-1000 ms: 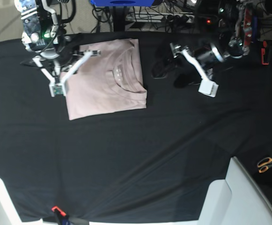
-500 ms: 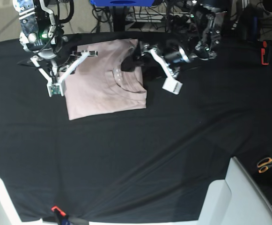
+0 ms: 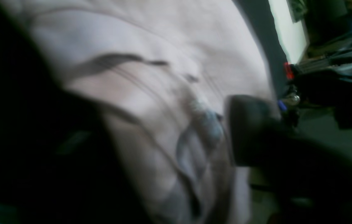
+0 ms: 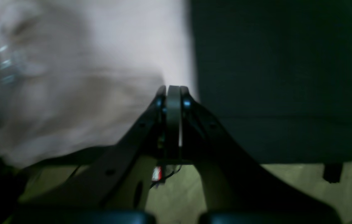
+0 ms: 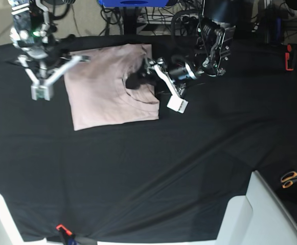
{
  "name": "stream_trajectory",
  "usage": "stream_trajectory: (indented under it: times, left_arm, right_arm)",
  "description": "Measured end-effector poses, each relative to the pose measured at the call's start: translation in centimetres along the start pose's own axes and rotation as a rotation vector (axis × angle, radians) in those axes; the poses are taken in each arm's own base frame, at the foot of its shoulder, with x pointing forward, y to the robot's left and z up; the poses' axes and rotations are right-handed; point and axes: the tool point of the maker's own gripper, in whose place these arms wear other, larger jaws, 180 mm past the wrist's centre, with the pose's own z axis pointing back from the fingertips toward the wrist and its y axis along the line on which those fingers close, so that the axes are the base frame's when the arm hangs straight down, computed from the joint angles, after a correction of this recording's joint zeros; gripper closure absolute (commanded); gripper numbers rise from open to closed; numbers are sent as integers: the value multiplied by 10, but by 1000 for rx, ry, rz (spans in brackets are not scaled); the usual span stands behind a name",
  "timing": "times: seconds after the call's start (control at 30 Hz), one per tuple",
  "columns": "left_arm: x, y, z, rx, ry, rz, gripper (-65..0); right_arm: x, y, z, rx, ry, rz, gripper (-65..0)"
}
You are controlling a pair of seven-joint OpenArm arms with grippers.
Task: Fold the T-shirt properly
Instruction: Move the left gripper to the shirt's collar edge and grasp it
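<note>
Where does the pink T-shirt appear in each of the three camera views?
Base: the T-shirt lies folded at upper left on the black cloth.
Left wrist: it fills the blurred centre and top.
Right wrist: upper left, beside the black cloth.
Shared landmark: the neck opening, seen also in the left wrist view.

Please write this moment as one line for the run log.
T-shirt: folded, lying flat | left gripper: at collar, jaws unclear | right gripper: shut, by shirt's side edge
</note>
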Motion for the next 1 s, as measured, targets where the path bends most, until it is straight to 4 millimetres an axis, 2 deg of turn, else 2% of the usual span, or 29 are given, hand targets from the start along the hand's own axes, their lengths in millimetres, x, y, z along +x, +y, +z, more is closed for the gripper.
stream_trajectory:
  times: [0.1, 0.23, 0.4, 0.53, 0.63, 0.9, 1.0]
  left_arm:
    - [-7, 6, -3, 10, 52, -10, 0]
    - [-2, 6, -7, 10, 64, -12, 0]
    - [-2, 4, -2, 14, 165, -79, 0]
    - [-2, 5, 11, 22, 352, -299, 0]
    - [10, 12, 15, 36, 476, -452, 0]
    - [37, 29, 25, 82, 675, -725, 0]
    - [48, 26, 20, 82, 727, -836, 0]
  right_arm:
    - [-1, -25, 4, -62, -35, -37, 0]
    - [1, -60, 9, -154, -64, -85, 0]
    - [-2, -74, 10, -192, -67, -128, 0]
    - [-13, -76, 5, -197, -29, -129, 0]
    - [-22, -74, 1, -193, -6, -131, 0]
    - [-26, -62, 0, -174, -2, -174, 0]
    - [-28, -58, 0, -175, 2, -191, 0]
